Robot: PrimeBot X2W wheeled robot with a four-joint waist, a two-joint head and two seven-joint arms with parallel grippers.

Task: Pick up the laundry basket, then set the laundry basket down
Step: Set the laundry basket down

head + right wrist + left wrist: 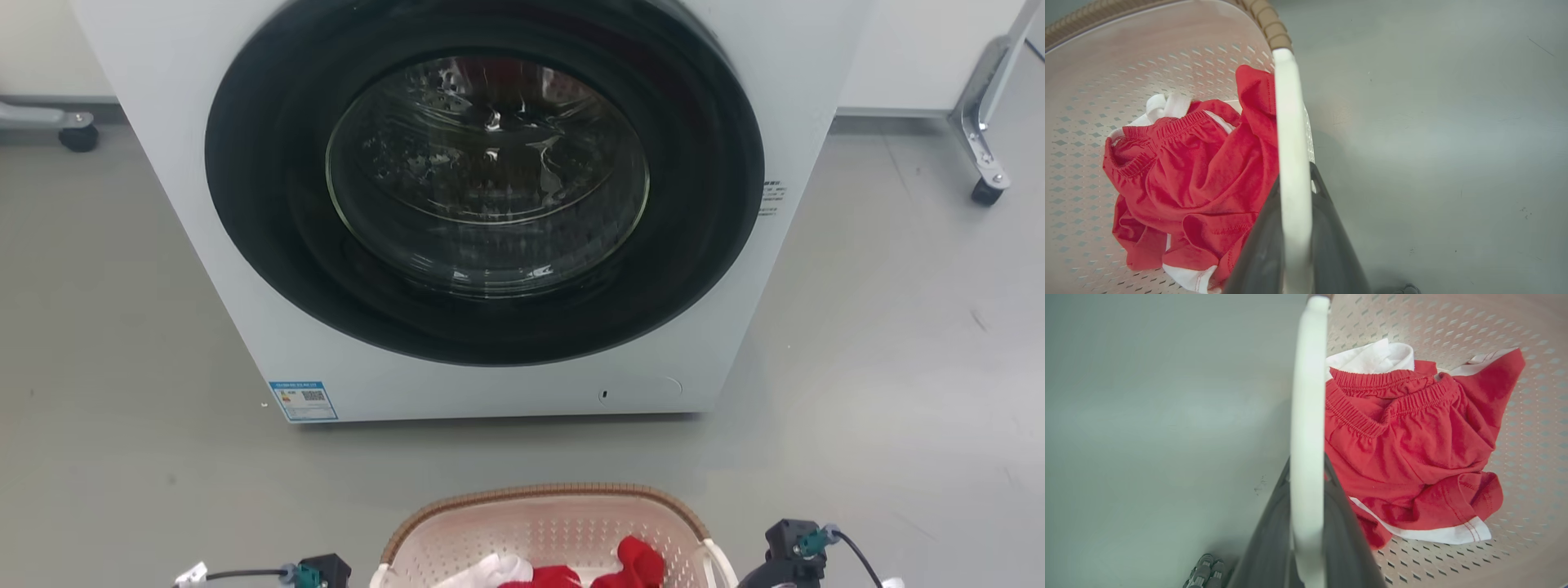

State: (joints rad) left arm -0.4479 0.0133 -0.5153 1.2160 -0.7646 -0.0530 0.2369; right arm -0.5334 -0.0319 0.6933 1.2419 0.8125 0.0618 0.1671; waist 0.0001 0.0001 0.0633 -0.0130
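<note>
Left tool (1306,469): narrowed to a slim gap, both fingers pressed against the white left handle (1306,396).
Basket (539,494): between the two tools, red clothes (1412,449) inside; washer (490,204) beyond them.
Right tool (1295,174): likewise nearly closed, clamping the right handle (1290,114).

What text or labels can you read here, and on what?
Blue sticker, washing machine lower left front: QR code and print, too small to read.
Black print, machine's front right edge: too small to read.
Laundry basket and red clothes: no text.
</note>
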